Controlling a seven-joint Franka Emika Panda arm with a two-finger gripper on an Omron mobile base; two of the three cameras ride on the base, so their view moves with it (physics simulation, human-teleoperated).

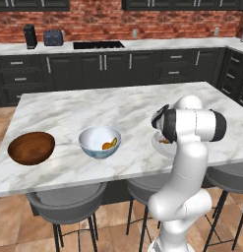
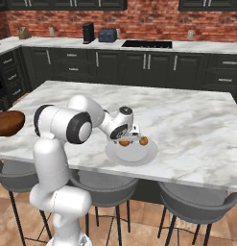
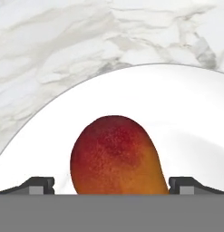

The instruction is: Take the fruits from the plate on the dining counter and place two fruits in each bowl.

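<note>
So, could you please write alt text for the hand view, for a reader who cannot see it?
A red-orange fruit lies on the pale plate, between the two dark fingertips of the open end effector. White marble of the dining counter with grey veins lies beyond the plate's rim.

Two red-orange fruits [image 2: 143, 141] lay on the flat pale plate [image 2: 139, 156] near the marble bench's [image 2: 196, 125] front edge. The white-and-blue bowl [image 1: 99, 142] held orange pieces; the brown wooden bowl [image 1: 31, 147] stood just beside it.
</note>
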